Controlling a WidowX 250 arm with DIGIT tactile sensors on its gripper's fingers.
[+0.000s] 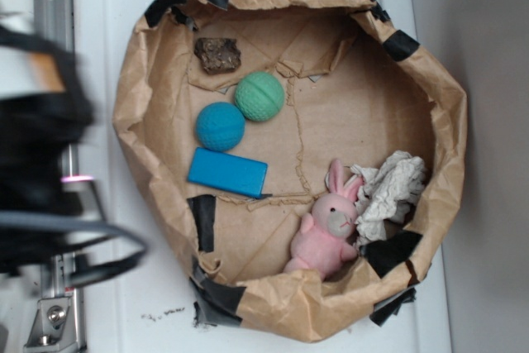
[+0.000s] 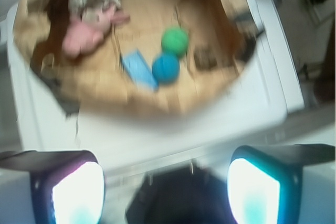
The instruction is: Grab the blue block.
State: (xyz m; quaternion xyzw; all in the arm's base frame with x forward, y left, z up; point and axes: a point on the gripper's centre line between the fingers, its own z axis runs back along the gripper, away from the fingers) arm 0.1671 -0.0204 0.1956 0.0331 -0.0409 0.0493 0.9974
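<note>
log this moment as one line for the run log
phase: approach | tool: open, empty, outside paper bin | blue block: flat on bin floor, beside blue ball | grasp: not yet

A crumpled brown paper basin (image 1: 450,146) patched with black tape holds a dimpled green ball (image 1: 259,96) touching a dimpled blue ball (image 1: 220,126), a dark rough rock-like chunk (image 1: 218,54), and a pink plush rabbit (image 1: 329,225) (leaning against crumpled whitish paper (image 1: 393,192)).

Bright-blue block (image 1: 227,173), pink rabbit (image 1: 328,226)
</note>
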